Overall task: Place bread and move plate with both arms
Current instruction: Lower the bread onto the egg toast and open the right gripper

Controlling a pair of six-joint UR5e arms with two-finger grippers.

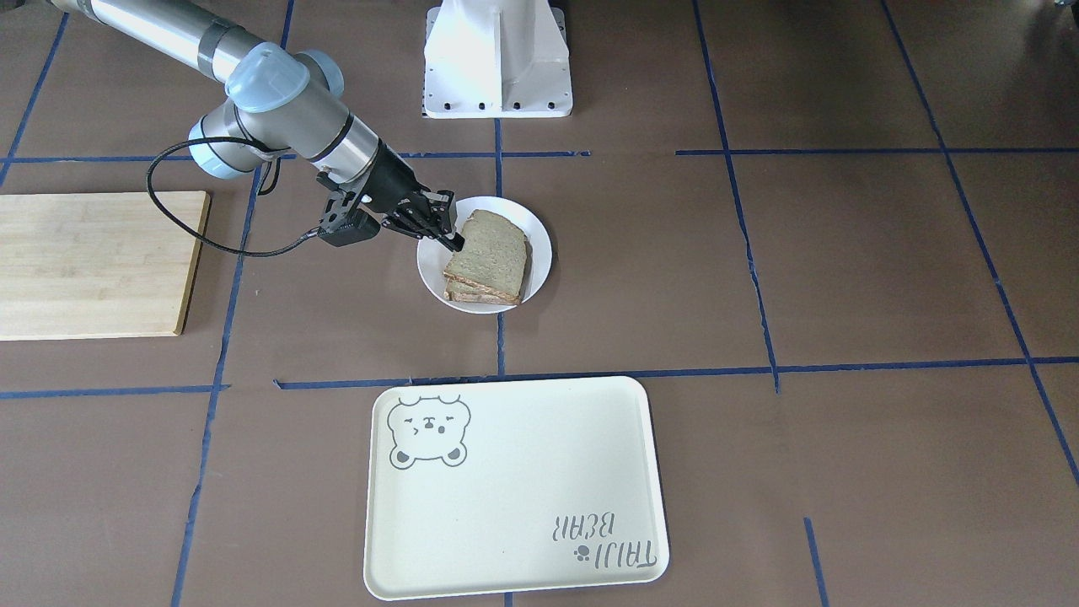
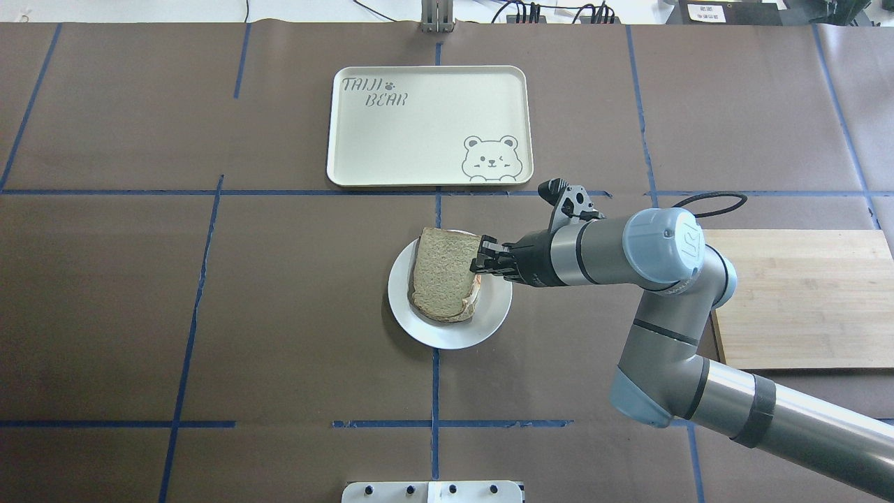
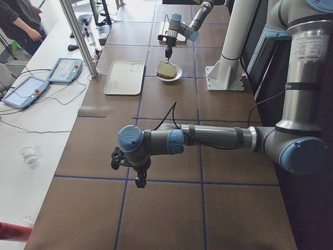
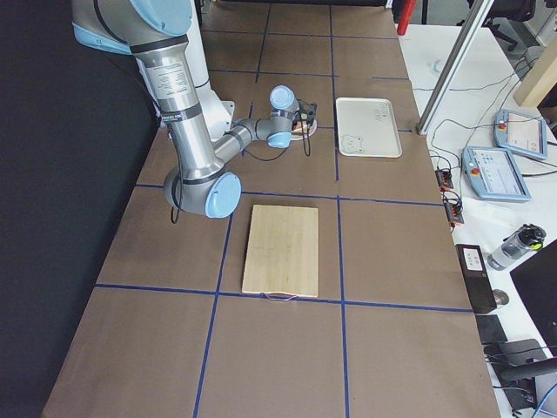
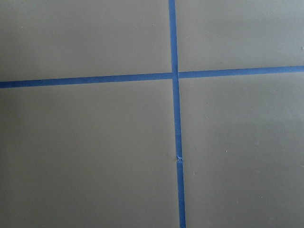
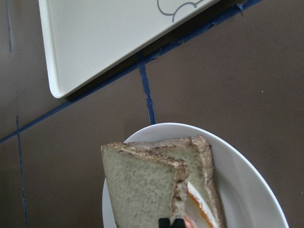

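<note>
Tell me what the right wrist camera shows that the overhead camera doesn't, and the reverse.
Only the wrist view: a clear look under the raised edge of the bread at a second slice with something orange and white on it. Only the overhead: the whole right gripper pinching the bread's edge, the wooden board, the full tray. Both: the bread lying tilted over the white plate, with the tray beyond.

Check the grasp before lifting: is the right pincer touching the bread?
Touching. The right wrist view shows the right pincer clamped on the bread at its near edge, with no gap; the front view agrees.
</note>
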